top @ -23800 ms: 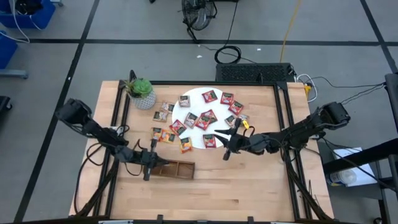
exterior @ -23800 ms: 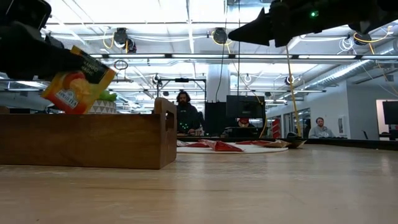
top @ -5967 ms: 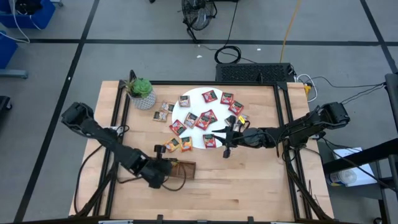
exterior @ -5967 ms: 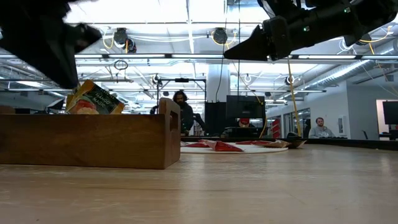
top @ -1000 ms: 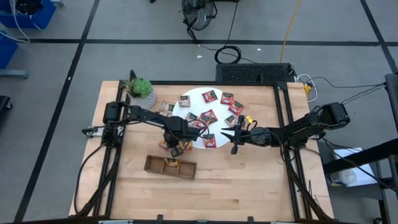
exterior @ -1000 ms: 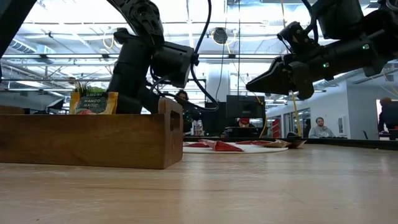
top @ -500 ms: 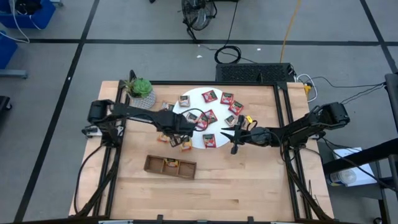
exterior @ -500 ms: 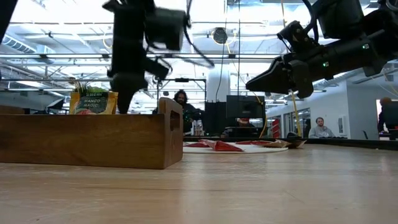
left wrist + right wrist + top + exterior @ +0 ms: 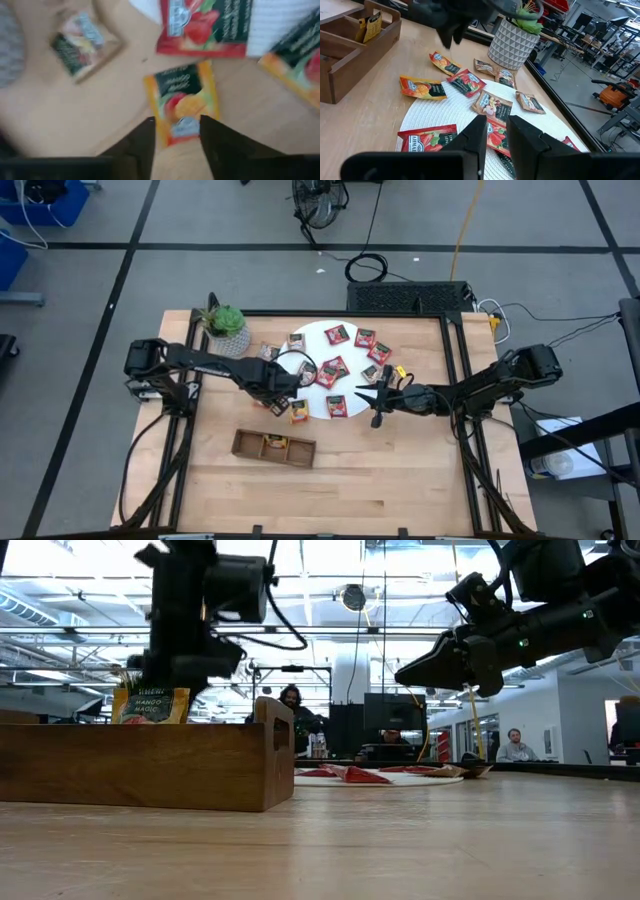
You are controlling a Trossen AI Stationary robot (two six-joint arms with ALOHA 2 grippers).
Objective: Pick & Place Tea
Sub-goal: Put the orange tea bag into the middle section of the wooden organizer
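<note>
Reaching for the next tea, the left gripper [image 9: 176,134] hovers, fingers parted and empty, over an orange sachet [image 9: 181,101] on the table beside the white disc [image 9: 315,370]; next: descend and close

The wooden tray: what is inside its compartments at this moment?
In the wooden tray, two orange-yellow sachets stand in a compartment. The right wrist view shows the neighbouring compartment without tea; the tray's walls cover the remaining part.

The left wrist view is blurred, and sachet labels [image 9: 182,102] cannot be read.
</note>
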